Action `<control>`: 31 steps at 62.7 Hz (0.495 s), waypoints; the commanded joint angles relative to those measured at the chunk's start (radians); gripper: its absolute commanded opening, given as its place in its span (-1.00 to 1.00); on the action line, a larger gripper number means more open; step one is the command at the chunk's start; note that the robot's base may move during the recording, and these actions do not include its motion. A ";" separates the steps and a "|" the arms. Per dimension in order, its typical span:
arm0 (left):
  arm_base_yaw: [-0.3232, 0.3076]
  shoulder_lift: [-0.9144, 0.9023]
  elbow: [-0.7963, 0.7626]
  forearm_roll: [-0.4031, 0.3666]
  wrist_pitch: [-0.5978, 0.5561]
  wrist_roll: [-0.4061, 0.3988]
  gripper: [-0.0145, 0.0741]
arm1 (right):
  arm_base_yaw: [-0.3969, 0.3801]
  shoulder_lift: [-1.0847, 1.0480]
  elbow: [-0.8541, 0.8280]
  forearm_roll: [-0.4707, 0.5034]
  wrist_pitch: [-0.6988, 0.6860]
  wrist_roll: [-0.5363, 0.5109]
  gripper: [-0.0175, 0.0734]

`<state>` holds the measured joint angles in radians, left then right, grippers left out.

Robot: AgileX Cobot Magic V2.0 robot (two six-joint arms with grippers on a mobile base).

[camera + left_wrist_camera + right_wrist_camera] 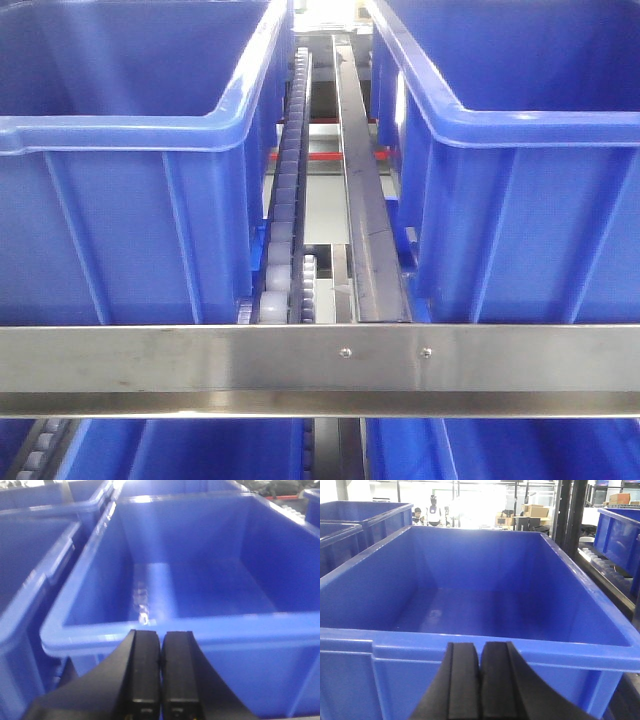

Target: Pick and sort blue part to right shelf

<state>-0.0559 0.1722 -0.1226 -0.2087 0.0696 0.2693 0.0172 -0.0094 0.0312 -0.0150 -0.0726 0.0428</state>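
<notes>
- Left gripper (161,680) and right gripper (481,680): both have jaws pressed together, holding nothing.
- Right shelf (320,368): each gripper faces a blue bin (470,605), likely because sorting ends here.
- The front view and the right wrist view show the roller track (288,200).
- Blue part: visible nowhere.

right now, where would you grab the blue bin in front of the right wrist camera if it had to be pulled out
Probably the near rim of the blue bin, from above and in front: it is a thick rolled lip facing the right gripper, whose jaws are shut and would need opening.
</notes>
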 commanded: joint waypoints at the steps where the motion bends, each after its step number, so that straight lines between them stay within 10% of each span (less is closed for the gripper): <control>1: -0.009 -0.018 0.004 0.054 -0.109 -0.101 -0.37 | 0.001 -0.023 -0.022 -0.009 -0.082 -0.002 -0.49; 31: -0.007 -0.178 0.153 0.117 -0.153 -0.149 -0.37 | 0.001 -0.023 -0.022 -0.009 -0.082 -0.002 -0.49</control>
<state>-0.0575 0.0051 0.0086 -0.0910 0.0000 0.1331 0.0172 -0.0094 0.0312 -0.0150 -0.0711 0.0428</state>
